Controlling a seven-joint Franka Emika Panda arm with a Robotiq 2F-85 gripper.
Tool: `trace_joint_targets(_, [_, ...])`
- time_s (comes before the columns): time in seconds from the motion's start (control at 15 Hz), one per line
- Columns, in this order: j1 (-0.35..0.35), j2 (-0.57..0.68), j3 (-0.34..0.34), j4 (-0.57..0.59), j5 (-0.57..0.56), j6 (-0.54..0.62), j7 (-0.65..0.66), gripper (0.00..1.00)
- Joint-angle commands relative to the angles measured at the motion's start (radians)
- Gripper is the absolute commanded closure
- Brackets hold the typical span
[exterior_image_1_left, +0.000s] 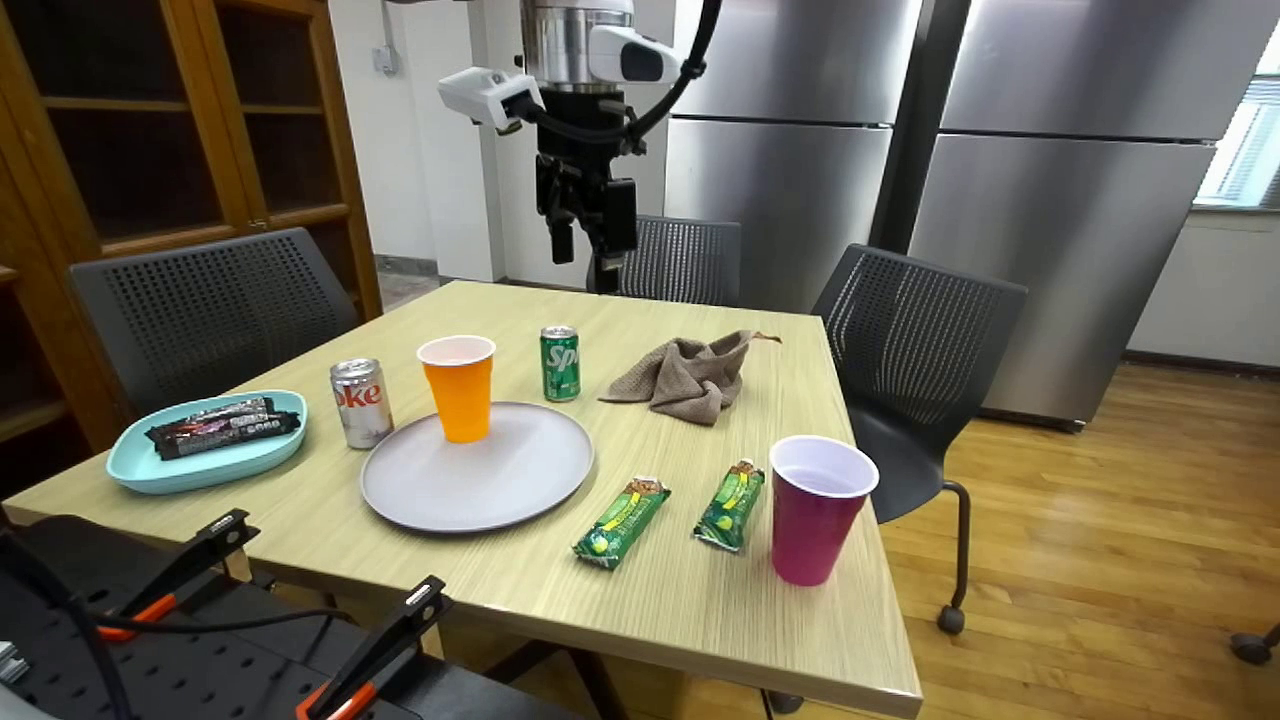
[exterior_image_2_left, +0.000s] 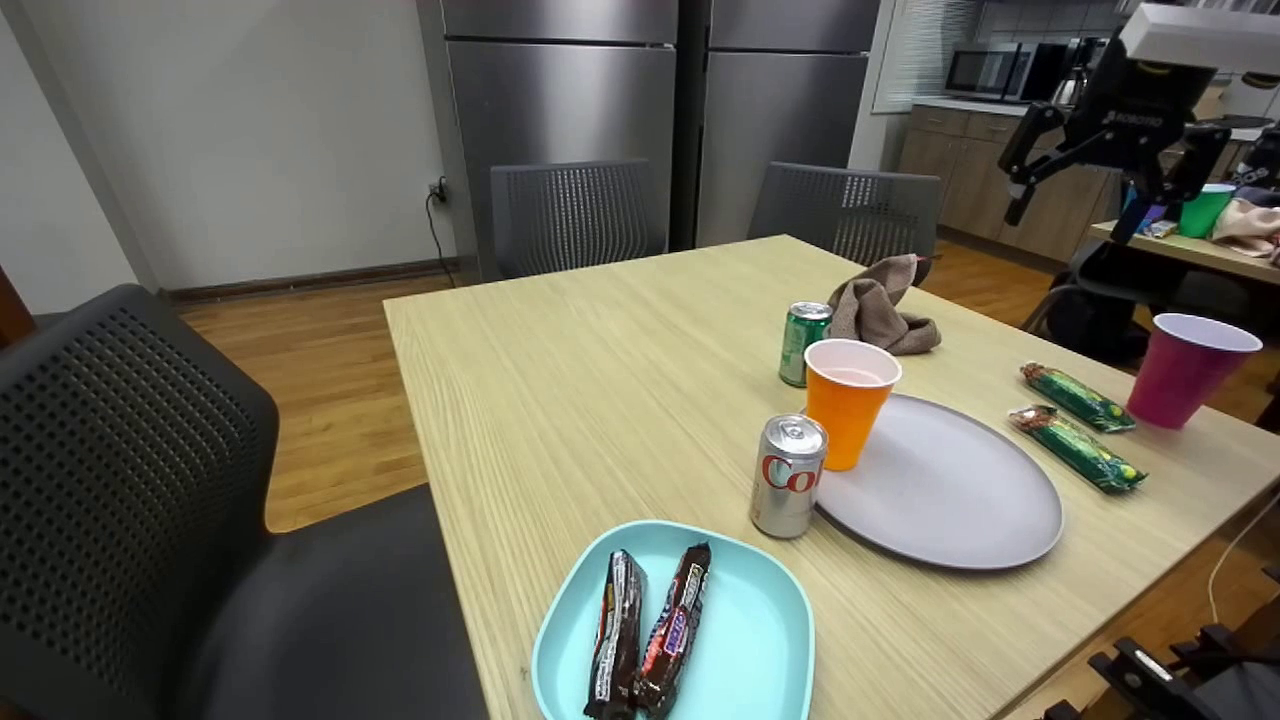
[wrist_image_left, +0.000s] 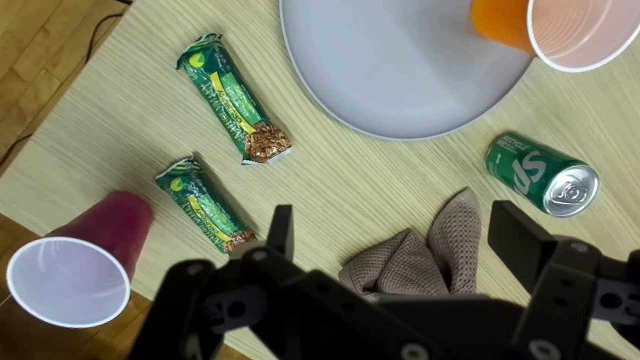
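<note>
My gripper (wrist_image_left: 392, 220) is open with nothing between its fingers. In both exterior views it hangs in the air above the table, touching nothing (exterior_image_1_left: 583, 262) (exterior_image_2_left: 1070, 217). Below it in the wrist view lies a crumpled brown towel (wrist_image_left: 400, 265), its lower part hidden by the gripper. A green Sprite can (wrist_image_left: 530, 167) stands beside the towel, near the right finger. Two green granola bars (wrist_image_left: 225, 100) lie to the left, one tip partly behind the left finger. The magenta cup (wrist_image_left: 120, 225) stands upright near the table corner. An orange cup (exterior_image_1_left: 462, 400) stands on a grey plate (exterior_image_1_left: 500, 490).
A silver Coke can (exterior_image_2_left: 785, 490) stands beside the plate. The turquoise tray (exterior_image_2_left: 765, 630) holds two dark-wrapped chocolate bars (exterior_image_2_left: 672, 630). Dark chairs (exterior_image_1_left: 915, 350) surround the table (exterior_image_2_left: 600, 380), with steel refrigerators (exterior_image_1_left: 780, 200) behind.
</note>
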Motion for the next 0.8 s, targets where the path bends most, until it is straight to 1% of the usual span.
trace_joint_targets(0.0, [-0.006,0.000,0.007,0.001,0.001,-0.002,-0.001,0.00])
trace_joint_targets(0.13, [-0.006,0.000,0.007,0.001,0.001,-0.002,-0.001,0.00])
trace_joint_targets(0.27, [-0.012,0.006,0.003,-0.017,-0.030,0.023,-0.027,0.00])
trace_joint_targets(0.53, [-0.029,0.039,-0.022,-0.045,-0.087,0.041,-0.137,0.00])
trace_joint_targets(0.73, [-0.041,0.075,-0.049,-0.069,-0.126,0.088,-0.243,0.00])
